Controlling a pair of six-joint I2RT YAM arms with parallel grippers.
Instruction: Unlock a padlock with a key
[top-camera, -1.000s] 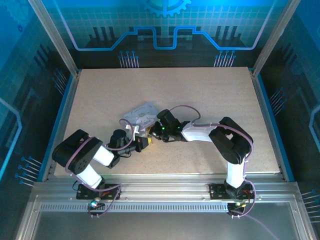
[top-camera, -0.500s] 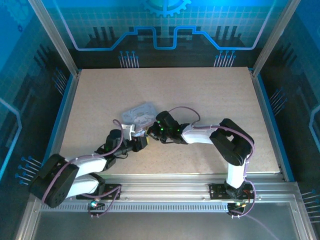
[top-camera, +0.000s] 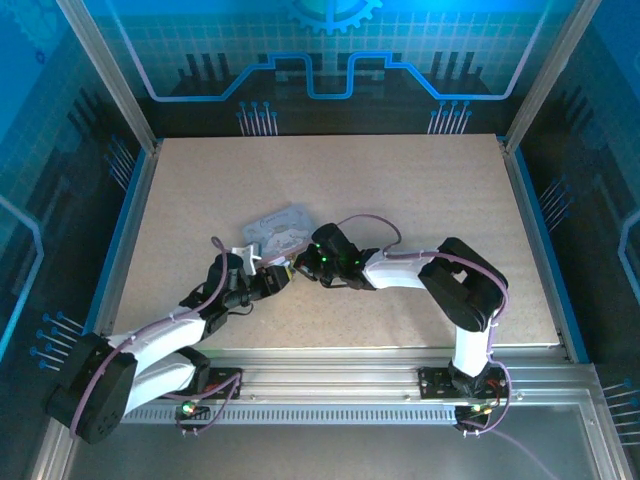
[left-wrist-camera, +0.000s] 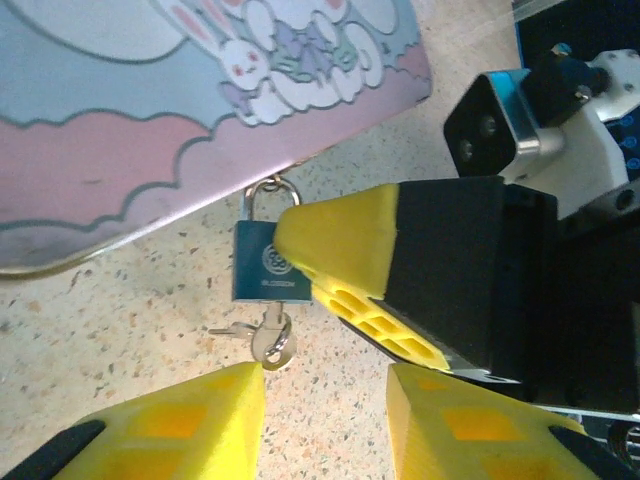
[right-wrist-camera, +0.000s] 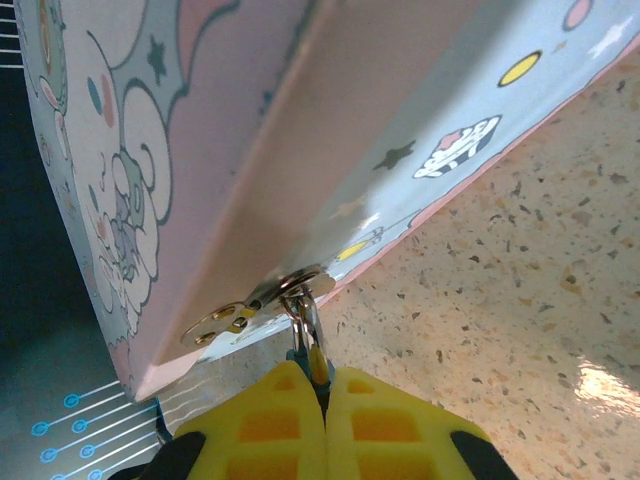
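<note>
Item, left claw (left-wrist-camera: 325, 400): fingers parted, holding nothing, poised just below the key (left-wrist-camera: 268, 338).
Item, right claw (right-wrist-camera: 322, 385): clamped on the padlock (left-wrist-camera: 268, 262) body, steadying it.
Key: appears seated in the keyhole; I judge it unturned.
Padlock: shackle closed, hanging from the hasp of the tin (left-wrist-camera: 150, 150).
Outstanding: grip key, turn, free shackle.
Pose: both arms reach low over the table (top-camera: 400, 190), meeting beside the tin.
</note>
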